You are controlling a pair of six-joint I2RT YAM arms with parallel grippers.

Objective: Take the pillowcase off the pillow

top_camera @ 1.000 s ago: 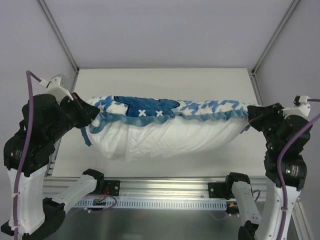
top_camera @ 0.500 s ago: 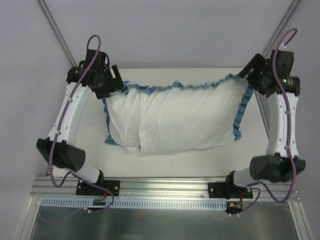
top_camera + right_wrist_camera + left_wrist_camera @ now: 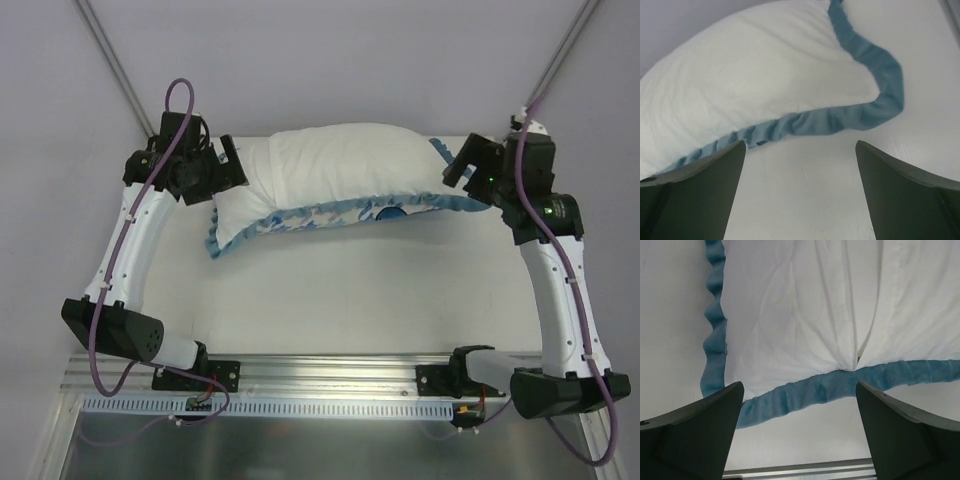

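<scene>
Left gripper (image 3: 235, 165) and right gripper (image 3: 462, 160), both released, flank the plump, ruffle-edged pillowcase (image 3: 330, 213) on the table (image 3: 350, 290).

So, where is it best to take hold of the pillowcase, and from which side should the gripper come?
Best seems the teal ruffled edging of the pillowcase, along its near edge. It stands raised off the table as a thin strip beside the plump white bulk, so it can be pinched. Come from above, near side, with the open left gripper.
</scene>
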